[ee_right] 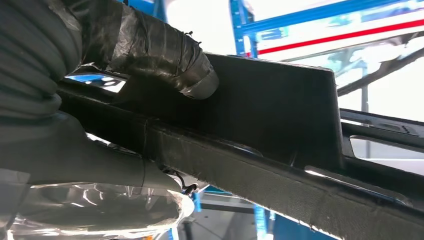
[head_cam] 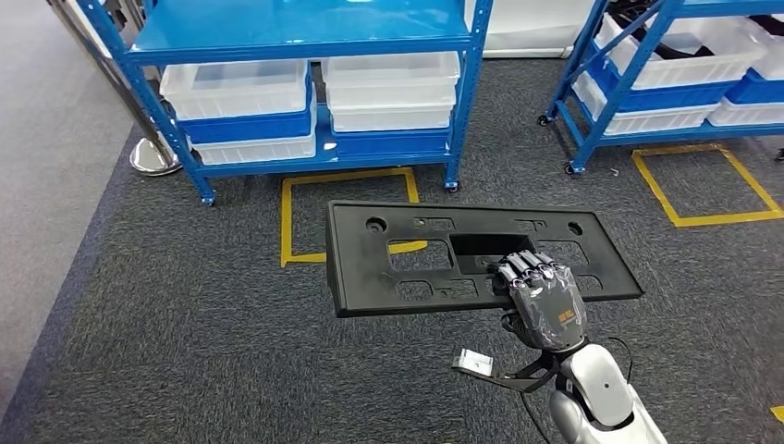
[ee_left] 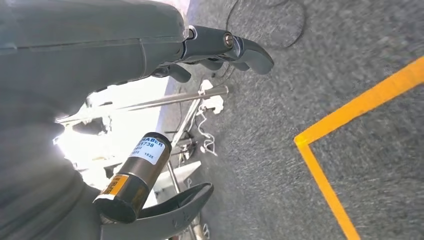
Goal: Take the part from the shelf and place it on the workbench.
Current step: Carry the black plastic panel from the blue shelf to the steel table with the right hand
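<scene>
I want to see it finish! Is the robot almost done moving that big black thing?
About halfway. The black part is off the blue shelf; the right hand holds it above the carpet. The left hand carries nothing. Putting it on the workbench comes next.

Silver right arm (head_cam: 601, 393), dark taped hand (head_cam: 545, 301), thin black cable, grey ribbed cover.

Cylinder label (ee_left: 150, 148): "738", "1626" (partly cut).
</scene>
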{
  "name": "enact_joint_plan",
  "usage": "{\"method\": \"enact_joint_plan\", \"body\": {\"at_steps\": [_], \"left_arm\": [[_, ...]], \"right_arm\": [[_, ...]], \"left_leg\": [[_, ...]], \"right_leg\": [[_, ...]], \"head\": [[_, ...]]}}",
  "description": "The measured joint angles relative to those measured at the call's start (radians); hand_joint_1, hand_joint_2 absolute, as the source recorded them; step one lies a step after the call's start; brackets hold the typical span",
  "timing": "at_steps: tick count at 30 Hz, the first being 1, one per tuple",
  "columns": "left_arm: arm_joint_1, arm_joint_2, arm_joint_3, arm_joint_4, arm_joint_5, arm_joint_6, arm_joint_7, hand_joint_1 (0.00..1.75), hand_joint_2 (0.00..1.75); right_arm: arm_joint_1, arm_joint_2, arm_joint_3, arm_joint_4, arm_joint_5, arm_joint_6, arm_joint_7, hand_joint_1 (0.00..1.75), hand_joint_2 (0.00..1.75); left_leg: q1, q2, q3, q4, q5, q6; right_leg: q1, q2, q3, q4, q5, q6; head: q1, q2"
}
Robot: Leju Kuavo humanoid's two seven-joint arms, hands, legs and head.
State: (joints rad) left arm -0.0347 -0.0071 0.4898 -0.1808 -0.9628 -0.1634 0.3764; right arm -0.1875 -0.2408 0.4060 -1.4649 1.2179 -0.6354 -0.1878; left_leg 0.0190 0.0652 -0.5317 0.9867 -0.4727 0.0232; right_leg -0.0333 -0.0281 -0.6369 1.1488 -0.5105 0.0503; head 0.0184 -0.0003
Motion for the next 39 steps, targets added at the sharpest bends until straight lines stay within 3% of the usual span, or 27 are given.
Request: {"method": "enact_joint_plan", "body": {"at_steps": [2, 3, 6, 8, 10, 11, 12, 13, 14, 16, 18, 19, 21, 23, 25, 27, 28, 30, 32, 34, 36, 37, 39], "left_arm": [[-0.001, 0.004, 0.003, 0.000, 0.001, 0.004, -0.001, 0.00, 1.75], [-0.002, 0.006, 0.005, 0.000, 0.004, 0.006, -0.004, 0.00, 1.75], [-0.004, 0.020, 0.019, 0.000, 0.015, 0.008, -0.019, 0.00, 1.75], [-0.004, 0.034, 0.029, -0.001, 0.018, 0.000, -0.027, 0.00, 1.75], [-0.003, 0.047, 0.037, -0.001, 0.017, -0.005, -0.031, 0.00, 1.75], [-0.002, 0.053, 0.041, -0.001, 0.016, -0.005, -0.031, 0.00, 1.75], [0.000, 0.056, 0.045, -0.001, 0.016, -0.005, -0.031, 0.00, 1.75], [0.002, 0.059, 0.048, -0.001, 0.015, -0.005, -0.031, 0.00, 1.75], [0.005, 0.061, 0.050, -0.001, 0.013, -0.005, -0.031, 0.00, 1.75], [0.009, 0.065, 0.052, -0.001, 0.010, -0.004, -0.033, 0.00, 1.75], [0.010, 0.070, 0.053, -0.001, 0.007, -0.004, -0.034, 0.00, 1.75], [0.010, 0.073, 0.054, -0.001, 0.006, -0.004, -0.035, 0.00, 1.75], [0.008, 0.075, 0.056, -0.001, 0.001, -0.003, -0.039, 0.00, 1.75], [0.009, 0.077, 0.057, -0.002, -0.003, -0.002, -0.044, 0.00, 1.75], [0.014, 0.077, 0.058, -0.003, -0.006, -0.002, -0.047, 0.00, 1.75], [0.017, 0.077, 0.058, -0.003, -0.010, -0.003, -0.049, 0.00, 1.75], [0.017, 0.077, 0.058, -0.003, -0.013, -0.003, -0.049, 0.00, 1.75], [0.015, 0.077, 0.059, -0.003, -0.014, -0.003, -0.049, 0.00, 1.75], [0.014, 0.077, 0.062, -0.003, -0.015, -0.003, -0.049, 0.00, 1.75], [0.013, 0.078, 0.064, -0.003, -0.017, -0.003, -0.049, 0.00, 1.75], [0.010, 0.078, 0.065, -0.003, -0.018, -0.003, -0.049, 0.00, 1.75], [0.010, 0.078, 0.065, -0.003, -0.019, -0.003, -0.049, 0.00, 1.75], [0.013, 0.079, 0.068, -0.003, -0.021, -0.003, -0.048, 0.00, 1.75]], "right_arm": [[-0.006, 0.007, 0.004, 0.002, 0.004, 0.002, 0.001, 1.75, 1.75], [-0.011, 0.017, 0.009, 0.006, 0.014, 0.005, 0.006, 1.75, 1.75], [-0.043, 0.083, 0.041, 0.039, 0.093, 0.010, 0.053, 1.75, 1.75], [-0.070, 0.144, 0.074, 0.071, 0.149, 0.009, 0.095, 1.75, 1.75], [-0.091, 0.192, 0.106, 0.099, 0.174, 0.008, 0.120, 1.75, 1.75], [-0.096, 0.208, 0.119, 0.111, 0.177, 0.008, 0.127, 1.75, 1.75], [-0.100, 0.219, 0.129, 0.121, 0.178, 0.007, 0.132, 1.75, 1.75], [-0.103, 0.228, 0.138, 0.132, 0.179, 0.007, 0.137, 1.75, 1.75], [-0.107, 0.235, 0.144, 0.142, 0.178, 0.006, 0.140, 1.75, 1.75], [-0.117, 0.248, 0.154, 0.156, 0.175, 0.006, 0.144, 1.75, 1.75], [-0.130, 0.261, 0.163, 0.169, 0.170, 0.006, 0.146, 1.75, 1.75], [-0.135, 0.266, 0.167, 0.174, 0.169, 0.005, 0.147, 1.75, 1.75], [-0.139, 0.271, 0.172, 0.185, 0.166, 0.005, 0.148, 1.75, 1.75], [-0.143, 0.274, 0.175, 0.193, 0.165, 0.004, 0.148, 1.75, 1.75], [-0.151, 0.278, 0.180, 0.202, 0.162, 0.003, 0.148, 1.75, 1.75], [-0.155, 0.282, 0.185, 0.211, 0.154, 0.003, 0.149, 1.75, 1.75], [-0.155, 0.283, 0.188, 0.216, 0.150, 0.004, 0.149, 1.75, 1.75], [-0.156, 0.284, 0.191, 0.223, 0.147, 0.004, 0.149, 1.75, 1.75], [-0.161, 0.286, 0.193, 0.226, 0.147, 0.003, 0.149, 1.75, 1.75], [-0.166, 0.289, 0.194, 0.229, 0.147, 0.003, 0.149, 1.75, 1.75], [-0.167, 0.291, 0.195, 0.231, 0.145, 0.003, 0.149, 1.75, 1.75], [-0.168, 0.291, 0.195, 0.232, 0.145, 0.003, 0.150, 1.75, 1.75], [-0.171, 0.294, 0.197, 0.235, 0.148, 0.003, 0.152, 1.75, 1.75]], "left_leg": [[-0.003, 0.015, -0.006, 0.019, -0.013, -0.018], [-0.005, 0.022, -0.007, 0.024, -0.016, -0.026], [-0.001, 0.037, -0.006, 0.030, -0.023, -0.043], [0.005, 0.001, -0.031, 0.087, -0.068, -0.052], [0.005, -0.046, -0.092, 0.217, -0.140, -0.054], [0.004, -0.054, -0.121, 0.279, -0.163, -0.054], [0.003, -0.058, -0.138, 0.314, -0.167, -0.051], [0.002, -0.060, -0.136, 0.310, -0.151, -0.047], [0.002, -0.065, -0.115, 0.267, -0.119, -0.041], [0.002, -0.103, -0.048, 0.129, -0.053, -0.027], [0.000, -0.137, -0.012, 0.048, -0.031, -0.019], [-0.002, -0.139, -0.008, 0.040, -0.033, -0.017], [-0.001, -0.115, -0.004, 0.027, -0.022, -0.012], [0.003, -0.089, -0.002, 0.010, -0.007, -0.001], [0.002, -0.061, -0.006, 0.005, -0.001, 0.005], [0.000, -0.032, -0.011, 0.008, -0.001, 0.006], [-0.001, -0.019, -0.013, 0.010, -0.001, 0.005], [-0.002, 0.004, -0.014, 0.014, -0.003, 0.003], [-0.007, 0.023, -0.015, 0.020, -0.007, -0.003], [-0.012, 0.041, -0.016, 0.023, -0.010, -0.012], [-0.011, 0.052, -0.014, 0.024, -0.013, -0.023], [-0.009, 0.036, -0.017, 0.032, -0.023, -0.029], [-0.005, -0.020, -0.045, 0.102, -0.075, -0.038]], "right_leg": [[0.002, -0.026, 0.048, -0.095, 0.029, -0.006], [0.005, -0.030, 0.052, -0.107, 0.029, -0.014], [0.009, 0.005, 0.039, -0.103, 0.037, -0.040], [0.009, 0.027, 0.032, -0.106, 0.046, -0.056], [0.011, 0.044, 0.024, -0.106, 0.052, -0.066], [0.014, 0.053, 0.020, -0.106, 0.054, -0.069], [0.017, 0.063, 0.018, -0.105, 0.056, -0.071], [0.020, 0.074, 0.017, -0.104, 0.058, -0.072], [0.022, 0.086, 0.017, -0.103, 0.059, -0.073], [0.025, 0.109, 0.015, -0.100, 0.061, -0.070], [0.024, 0.129, 0.009, -0.099, 0.067, -0.060], [0.022, 0.140, 0.005, -0.100, 0.072, -0.053], [0.020, 0.152, 0.001, -0.105, 0.079, -0.038], [0.025, 0.111, -0.018, -0.070, 0.050, -0.029], [0.026, 0.053, -0.068, 0.042, -0.019, -0.023], [0.024, 0.035, -0.108, 0.146, -0.061, -0.018], [0.023, 0.032, -0.105, 0.152, -0.056, -0.017], [0.025, 0.014, -0.042, 0.052, -0.004, -0.022], [0.035, -0.033, 0.029, -0.077, 0.036, -0.038], [0.045, -0.050, 0.047, -0.121, 0.042, -0.053], [0.043, -0.025, 0.043, -0.125, 0.050, -0.063], [0.039, -0.014, 0.043, -0.129, 0.054, -0.068], [0.031, 0.009, 0.041, -0.136, 0.063, -0.079]], "head": [[0.000, 0.000], [0.000, 0.000], [0.000, 0.000], [-0.001, 0.000], [-0.001, 0.000], [-0.001, 0.000], [-0.001, 0.000], [-0.001, 0.000], [-0.001, 0.000], [0.000, 0.000], [0.000, 0.000], [0.000, 0.000], [0.000, 0.000], [0.004, 0.000], [0.009, 0.000], [0.010, 0.000], [0.010, 0.000], [0.010, 0.000], [0.010, 0.000], [0.009, 0.000], [0.010, 0.000], [0.010, 0.000], [0.009, 0.000]]}}
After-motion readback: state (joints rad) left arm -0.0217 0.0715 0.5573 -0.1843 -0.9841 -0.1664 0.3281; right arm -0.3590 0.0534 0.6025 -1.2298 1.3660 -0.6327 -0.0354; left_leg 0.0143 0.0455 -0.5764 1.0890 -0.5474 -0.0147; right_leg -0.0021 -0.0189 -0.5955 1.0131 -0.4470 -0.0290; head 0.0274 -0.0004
